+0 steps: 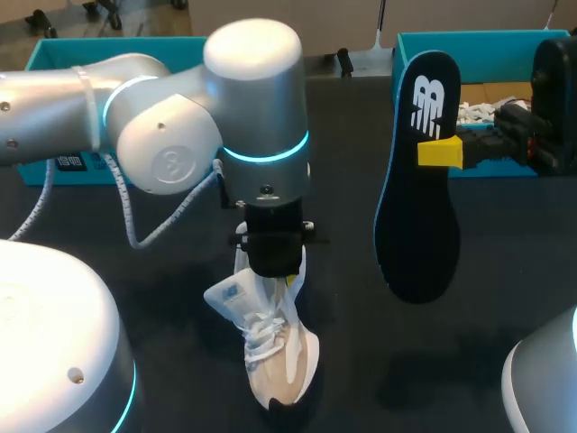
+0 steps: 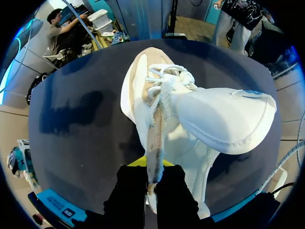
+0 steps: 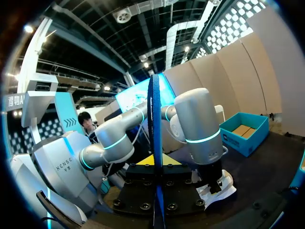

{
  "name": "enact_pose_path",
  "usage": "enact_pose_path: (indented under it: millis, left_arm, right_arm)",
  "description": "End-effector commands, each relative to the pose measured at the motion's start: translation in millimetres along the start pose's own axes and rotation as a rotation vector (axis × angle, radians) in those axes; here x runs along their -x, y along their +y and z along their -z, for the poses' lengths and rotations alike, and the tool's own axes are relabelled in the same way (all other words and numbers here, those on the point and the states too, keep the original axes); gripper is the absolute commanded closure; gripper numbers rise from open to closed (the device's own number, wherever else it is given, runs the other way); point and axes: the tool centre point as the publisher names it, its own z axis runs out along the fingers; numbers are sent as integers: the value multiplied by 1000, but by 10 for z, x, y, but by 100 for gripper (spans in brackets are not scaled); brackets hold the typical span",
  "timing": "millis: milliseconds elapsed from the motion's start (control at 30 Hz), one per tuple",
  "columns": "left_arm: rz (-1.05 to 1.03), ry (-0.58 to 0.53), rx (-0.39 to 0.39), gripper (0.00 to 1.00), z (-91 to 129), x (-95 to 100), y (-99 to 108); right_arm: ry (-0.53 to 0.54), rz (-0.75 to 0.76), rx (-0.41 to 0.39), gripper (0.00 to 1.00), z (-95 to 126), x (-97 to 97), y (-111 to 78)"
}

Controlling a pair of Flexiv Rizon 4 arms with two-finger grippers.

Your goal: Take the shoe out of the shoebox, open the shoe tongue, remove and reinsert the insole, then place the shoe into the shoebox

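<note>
reinsertion risk: the thin black insole (image 1: pixel 416 207), clamped upright in mid-air by the right tool (image 1: pixel 442 152), could buckle at the collar and twist the shoe (image 1: pixel 275 356) out of the left tool's (image 2: pixel 151 171) pinch above the tabletop (image 1: pixel 180 307). shoe white and beige, tongue flipped open, laces loose.

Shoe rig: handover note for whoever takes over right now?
Left hand: shut on the side wall of the shoe, which is held above the table with its tongue folded open.
Right hand: shut on the insole, held upright in the air above the table.
Done: shoe out of the shoebox, tongue open, insole out.
To do: reinsert the insole, put the shoe back in the shoebox.
</note>
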Motion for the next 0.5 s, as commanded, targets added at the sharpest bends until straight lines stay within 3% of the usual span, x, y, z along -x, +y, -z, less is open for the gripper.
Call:
enact_pose_path:
  millis: [33,500]
  left_arm:
    - [-22,26,0,100,-137,105,72]
    - [-26,69,-12,100,-390,222,159]
  right_arm:
    - [-1,-2,-2,100,-14,4,0]
    - [-1,-2,-2,100,-14,4,0]
